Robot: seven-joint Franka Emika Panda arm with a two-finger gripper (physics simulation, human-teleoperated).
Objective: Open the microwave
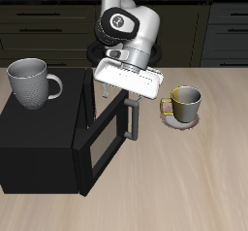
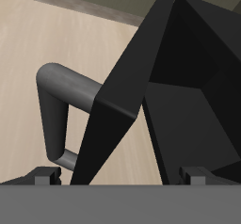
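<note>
The microwave (image 1: 39, 143) is a large black box on the left of the table. Its windowed door (image 1: 105, 146) stands partly swung out, and the grey bar handle (image 1: 139, 118) is at the door's free edge. My gripper (image 1: 129, 101) hangs just above that edge, next to the handle. In the wrist view the gripper (image 2: 120, 176) is open. Its fingertips (image 2: 42, 176) are set wide apart, with the door's edge (image 2: 118, 96) running between them and the handle (image 2: 56, 87) to one side. The dark cavity (image 2: 193, 96) shows behind the door.
A grey mug (image 1: 31, 82) stands on top of the microwave. Beside the arm, a yellowish mug (image 1: 184, 103) sits on a small plate (image 1: 178, 121). Dark cabinets with drawers (image 1: 228, 21) line the back.
</note>
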